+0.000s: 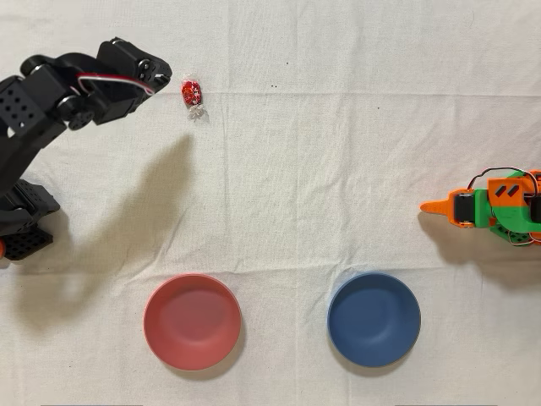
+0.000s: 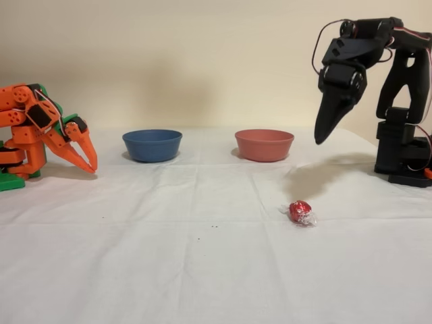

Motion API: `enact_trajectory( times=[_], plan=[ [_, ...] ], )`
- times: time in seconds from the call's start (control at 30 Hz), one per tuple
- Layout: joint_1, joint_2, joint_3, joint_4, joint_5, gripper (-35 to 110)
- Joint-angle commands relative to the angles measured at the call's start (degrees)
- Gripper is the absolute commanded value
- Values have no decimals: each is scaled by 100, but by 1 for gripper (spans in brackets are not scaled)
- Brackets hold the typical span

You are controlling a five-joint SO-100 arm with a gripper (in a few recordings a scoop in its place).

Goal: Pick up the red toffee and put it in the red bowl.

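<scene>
The red toffee (image 1: 193, 93) lies on the white cloth at the upper left of the overhead view; in the fixed view the red toffee (image 2: 300, 211) sits in front, right of centre, its clear wrapper ends sticking out. My black gripper (image 1: 163, 82) hovers just left of it in the overhead view. Seen from the side, the gripper (image 2: 322, 135) hangs well above the cloth, pointing down, fingers together and holding nothing. The red bowl (image 1: 192, 321) stands empty at the lower left of the overhead view, and the red bowl (image 2: 264, 144) is at the back in the fixed view.
A dark blue bowl (image 1: 374, 319) stands empty to the right of the red one in the overhead view, and the blue bowl (image 2: 152, 144) is on the left in the fixed view. The idle orange arm (image 1: 494, 207) rests at the right edge. My arm's base (image 2: 405, 158) stands beside the red bowl.
</scene>
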Motion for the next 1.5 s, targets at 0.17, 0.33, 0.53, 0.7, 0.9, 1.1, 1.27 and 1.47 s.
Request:
enact_trajectory(
  times=[0.17, 0.33, 0.53, 0.7, 0.9, 1.1, 1.27, 1.47],
  plan=[
    [-114, -448, -299, -343, 158, 1],
    [-88, -633, -149, -545, 158, 4],
    [-70, -765, 114, -773, 202, 12],
    [-53, -712, 413, -844, 343, 16],
    [-53, -721, 475, -765, 633, 18],
    [-53, -976, 413, -817, 800, 18],
    [-26, -1354, 369, -967, 896, 18],
    [123, -1644, 325, -1292, 642, 20]
  ],
)
